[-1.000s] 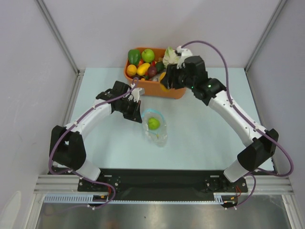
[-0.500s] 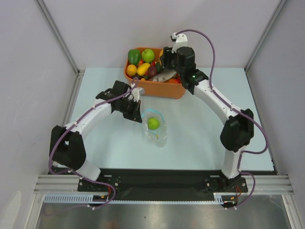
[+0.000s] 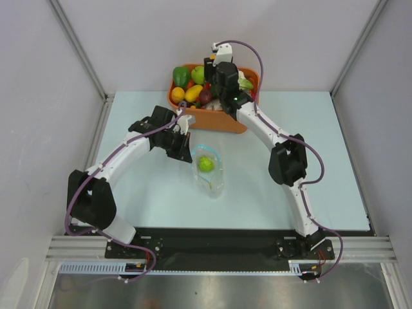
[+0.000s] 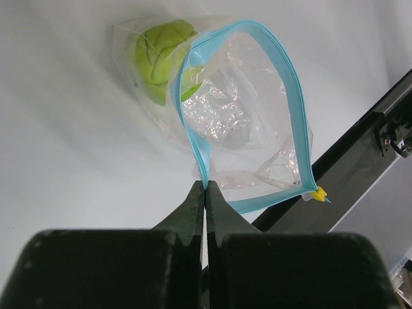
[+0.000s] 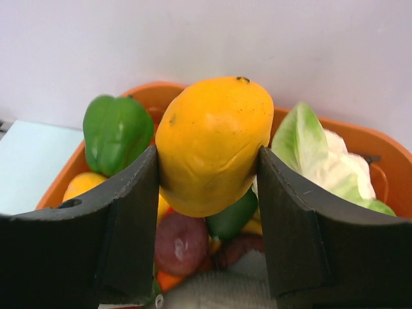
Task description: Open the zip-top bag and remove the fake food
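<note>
The zip-top bag (image 4: 244, 122) is held up open over the table, its light-blue zip strip (image 4: 290, 84) spread into a loop. My left gripper (image 4: 205, 187) is shut on the near edge of that strip. A lime-green round fruit (image 4: 158, 55) sits inside the bag (image 3: 209, 172) at its far end. Over the orange tub, my right gripper (image 5: 207, 153) is shut on an orange-yellow round fruit (image 5: 212, 129), one pad on each side. A grey-silver fish (image 5: 219, 291) lies in the tub just below it.
The orange tub (image 3: 228, 121) at the table's back holds a green pepper (image 5: 116, 132), a cauliflower (image 5: 322, 161), a purple fruit (image 5: 183, 241) and other toy produce. Grey walls close in the back and sides. A black rail (image 4: 360, 154) runs along the front.
My right arm has moved toward the back, over the tub, still holding the orange-yellow fruit. The left gripper has kept its grip on the strip, barely moving.
</note>
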Controlling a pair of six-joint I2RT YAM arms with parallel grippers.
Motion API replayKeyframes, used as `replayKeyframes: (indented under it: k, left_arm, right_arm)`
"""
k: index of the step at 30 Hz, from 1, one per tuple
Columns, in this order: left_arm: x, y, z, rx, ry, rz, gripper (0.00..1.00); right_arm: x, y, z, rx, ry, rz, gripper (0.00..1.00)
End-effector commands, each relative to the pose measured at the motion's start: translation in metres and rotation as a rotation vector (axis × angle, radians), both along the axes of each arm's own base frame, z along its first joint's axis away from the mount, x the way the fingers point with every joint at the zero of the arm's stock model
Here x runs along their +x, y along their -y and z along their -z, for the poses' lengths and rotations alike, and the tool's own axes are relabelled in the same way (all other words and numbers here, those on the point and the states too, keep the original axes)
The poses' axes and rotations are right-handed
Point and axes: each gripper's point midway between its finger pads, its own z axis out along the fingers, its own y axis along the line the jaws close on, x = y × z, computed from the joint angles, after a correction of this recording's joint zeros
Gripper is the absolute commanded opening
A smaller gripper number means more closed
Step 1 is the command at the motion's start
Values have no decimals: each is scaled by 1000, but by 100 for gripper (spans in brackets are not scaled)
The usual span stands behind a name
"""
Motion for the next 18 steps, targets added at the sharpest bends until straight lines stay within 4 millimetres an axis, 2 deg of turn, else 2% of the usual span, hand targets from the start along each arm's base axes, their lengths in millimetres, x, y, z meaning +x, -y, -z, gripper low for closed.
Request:
replayKeyframes:
  k: [1, 5, 6, 9, 15, 18]
  left_arm:
    - [7, 1, -10, -1, 35, 4, 0]
    - [8, 1, -10, 1, 40, -1, 0]
    - [9, 0, -10, 3, 44, -2, 0]
    - [9, 0, -10, 2, 42, -5, 0]
    - [8, 0, -9, 5, 37, -3, 0]
    - [8, 0, -9, 3, 39, 2, 0]
  right_arm:
    - [8, -1, -35, 20, 102, 59, 33]
    - [15, 1, -25, 9, 89, 84, 46]
    - [16, 2, -22, 8, 82, 88, 58]
    - [21, 7, -16, 20, 60, 71, 77]
    - [24, 13, -21, 26, 60, 40, 82]
    - [18, 12, -33, 30, 71, 16, 83]
